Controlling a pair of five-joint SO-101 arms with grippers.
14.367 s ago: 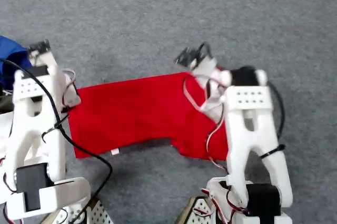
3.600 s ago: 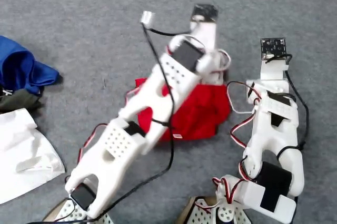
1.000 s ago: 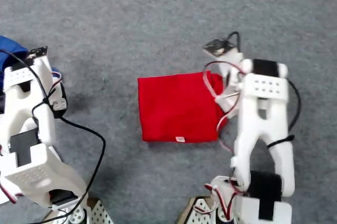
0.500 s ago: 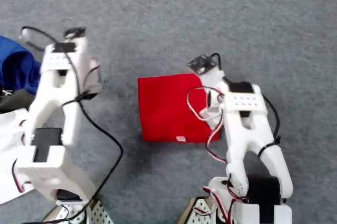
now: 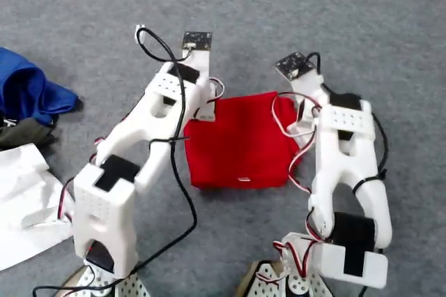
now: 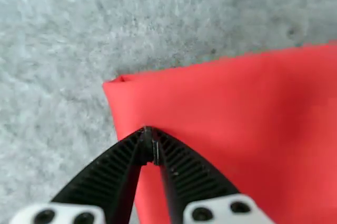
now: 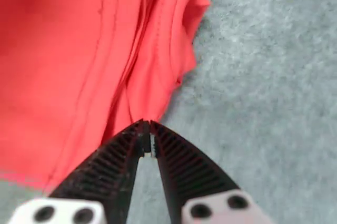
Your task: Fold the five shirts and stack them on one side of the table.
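Red shirt [image 5: 240,147], folded near-square, is flanked at mid-table by both arms: the left gripper [image 6: 149,150] is set at its far left corner, the right gripper [image 7: 147,142] at its bunched right edge, each closed tip to tip, though pinched cloth cannot be confirmed. With a blue shirt [image 5: 28,95] and white shirt [image 5: 28,206] heaped well apart at the left, room is judged to lie across the grey table [image 5: 390,46] rightward and beyond.

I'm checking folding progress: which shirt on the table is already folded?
The red fabric shirt, a flat rectangle mid-table; the blue fabric shirt and white fabric shirt lie bunched aside.
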